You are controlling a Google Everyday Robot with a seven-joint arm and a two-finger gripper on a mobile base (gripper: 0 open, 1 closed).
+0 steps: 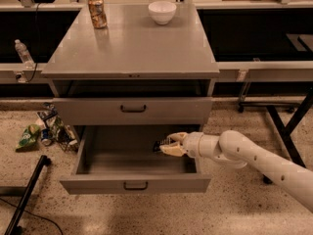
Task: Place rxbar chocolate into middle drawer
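Observation:
The middle drawer is pulled out, the lower of two grey drawer fronts, with a small dark handle. My gripper reaches in from the right over the drawer's right part, inside its opening. Its pale fingers are opening to release the rxbar chocolate, a small black bar whose end sticks out to the left of the fingers, just above the drawer floor.
A closed grey drawer front sits just above. On the cabinet top stand an orange-patterned soda can and a white bowl. Bags and litter lie on the floor at left, beside a dark stand leg.

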